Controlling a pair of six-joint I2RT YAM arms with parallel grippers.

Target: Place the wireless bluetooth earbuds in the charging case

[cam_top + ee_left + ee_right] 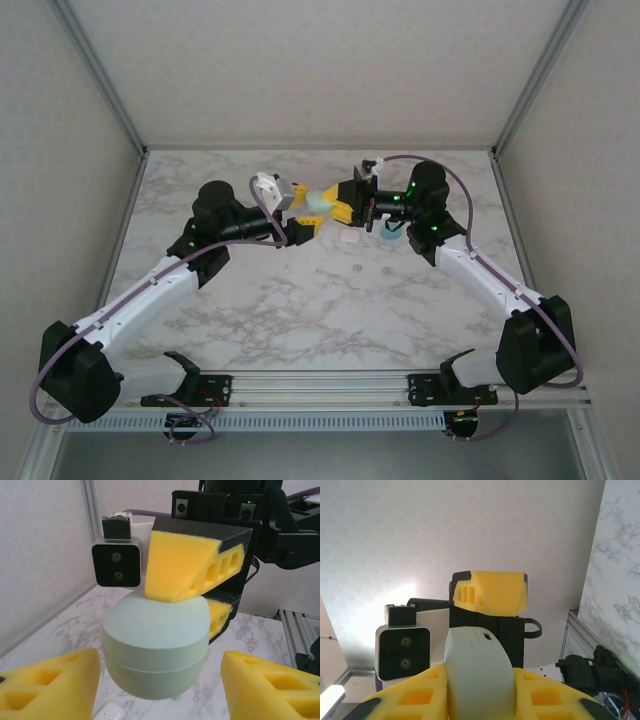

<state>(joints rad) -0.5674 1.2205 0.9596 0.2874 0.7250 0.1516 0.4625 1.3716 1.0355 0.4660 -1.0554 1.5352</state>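
Note:
A closed mint green charging case point(318, 200) hangs above the marble table, with my right gripper point(336, 203) shut on it. In the right wrist view the case point(480, 665) sits squeezed between both yellow fingers point(410, 700). My left gripper point(160, 682) faces it from the other side, open. Its yellow fingers point(47, 685) flank the case point(155, 645) with a gap on each side. The right gripper's upper finger point(185, 567) presses on the case's top. Two tiny pale specks on the marble point(357, 267) may be earbuds, but they are too small to tell.
A white case point(349, 238) and a light blue case point(391, 232) lie on the table under and beside the right gripper. A white rounded object point(107, 711) lies below the left fingers. Walls enclose the table on three sides.

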